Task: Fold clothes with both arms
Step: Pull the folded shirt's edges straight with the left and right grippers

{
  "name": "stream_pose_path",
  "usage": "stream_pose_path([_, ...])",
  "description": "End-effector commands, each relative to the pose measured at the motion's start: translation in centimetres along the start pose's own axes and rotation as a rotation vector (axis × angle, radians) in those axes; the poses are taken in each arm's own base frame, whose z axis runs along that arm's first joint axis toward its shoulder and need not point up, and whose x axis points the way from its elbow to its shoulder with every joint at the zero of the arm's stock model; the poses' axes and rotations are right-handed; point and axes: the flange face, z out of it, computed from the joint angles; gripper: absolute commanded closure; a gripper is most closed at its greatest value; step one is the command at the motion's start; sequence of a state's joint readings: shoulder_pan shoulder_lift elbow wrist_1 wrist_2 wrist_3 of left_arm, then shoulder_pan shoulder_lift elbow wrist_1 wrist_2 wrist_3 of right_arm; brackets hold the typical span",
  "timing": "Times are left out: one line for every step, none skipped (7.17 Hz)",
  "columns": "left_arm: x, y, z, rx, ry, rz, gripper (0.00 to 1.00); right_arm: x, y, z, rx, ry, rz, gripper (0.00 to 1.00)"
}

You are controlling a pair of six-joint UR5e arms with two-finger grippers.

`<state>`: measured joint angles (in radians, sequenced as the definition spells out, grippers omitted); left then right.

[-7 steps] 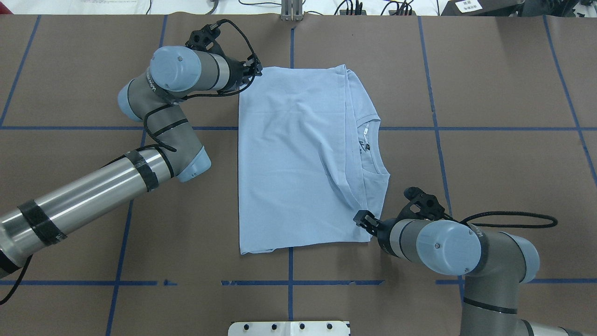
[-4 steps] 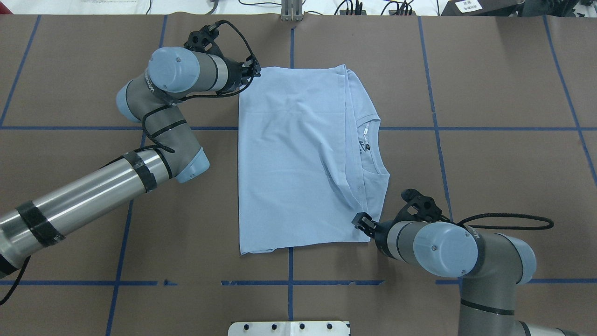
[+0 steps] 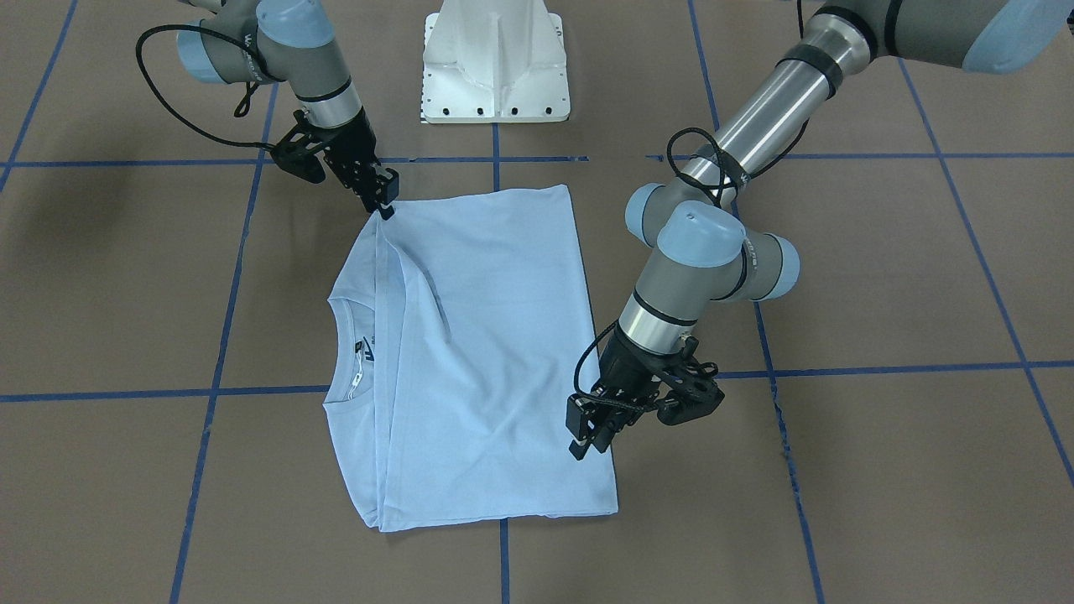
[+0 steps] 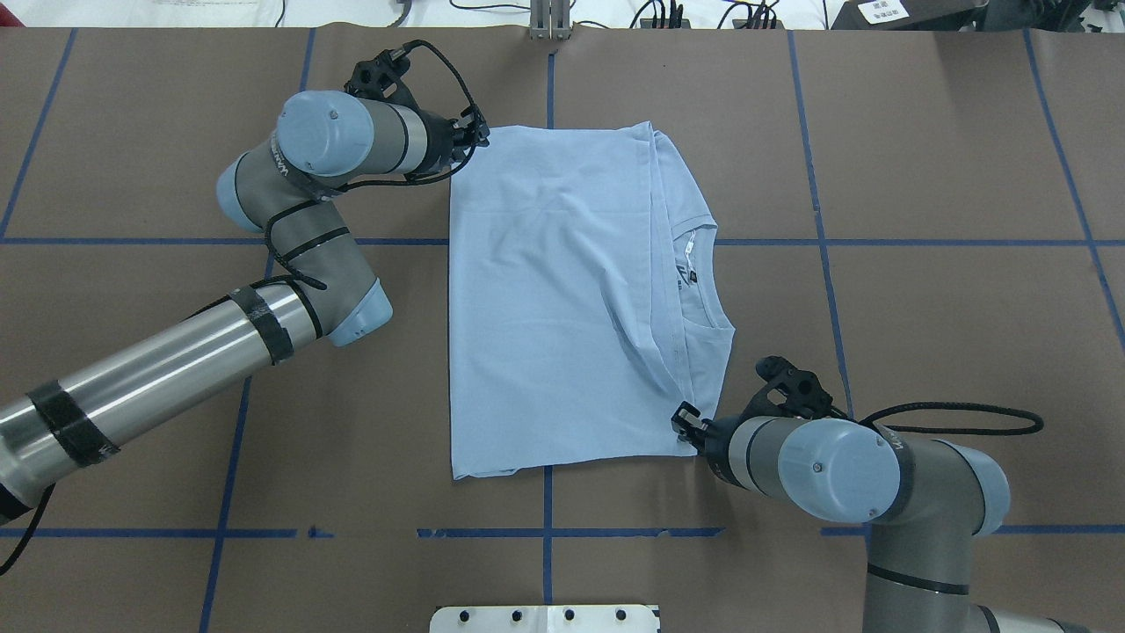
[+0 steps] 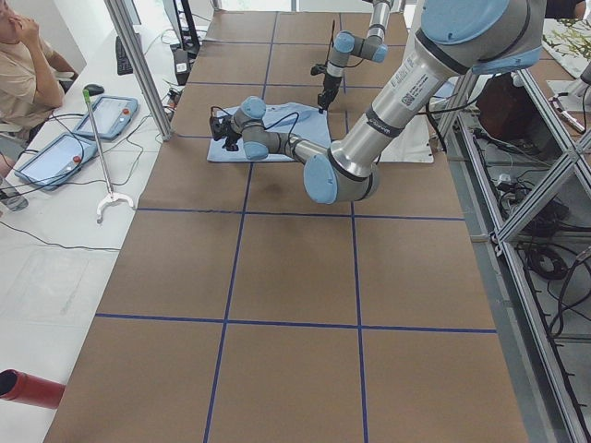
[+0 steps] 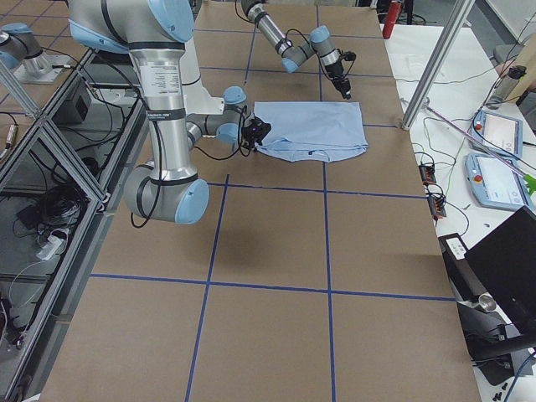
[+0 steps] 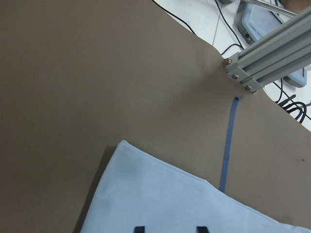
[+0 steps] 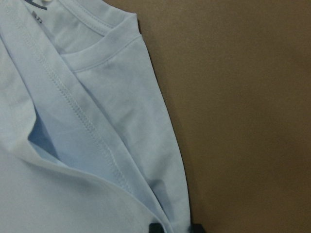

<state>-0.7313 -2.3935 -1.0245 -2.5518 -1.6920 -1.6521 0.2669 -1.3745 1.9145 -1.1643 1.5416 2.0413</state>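
The light blue T-shirt lies folded flat mid-table, its collar and dark label facing the right side. My left gripper hovers at the shirt's far left corner. In the left wrist view its fingertips stand apart over the fabric, open and empty. At the near right corner my right gripper is also open. In the right wrist view the shirt's edge runs between its two tips. The front-facing view shows the left gripper and the right gripper at opposite corners.
The white pedestal base stands at the robot's edge of the table. Blue tape lines grid the brown surface. An aluminium post rises beyond the far edge. A seated person and tablets are at a side bench.
My right gripper has closed partway at the shirt's near right corner. The left arm has shifted slightly back and to the left. The shirt has not moved.
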Motion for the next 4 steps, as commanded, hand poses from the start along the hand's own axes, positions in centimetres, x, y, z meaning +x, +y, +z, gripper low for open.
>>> stream_pose_path([-0.3,0.1,-0.5,-0.002,0.006,0.001,0.54,-0.1,-0.3,-0.1,0.004,-0.003,0.002,1.00])
stream_pose_path([-0.1,0.2,-1.1,-0.004,0.015,0.002,0.54,-0.2,-0.3,-0.2,0.003,-0.005,0.004,1.00])
stream_pose_path([1.0,1.1,-2.6,-0.046,0.013,-0.007,0.54,-0.6,-0.3,-0.9,-0.002,-0.019,0.006,1.00])
stream_pose_path([-0.6,3.0,-4.7,-0.078,0.011,-0.077,0.54,-1.1,-0.1,-2.0,-0.008,-0.032,0.007,1.00])
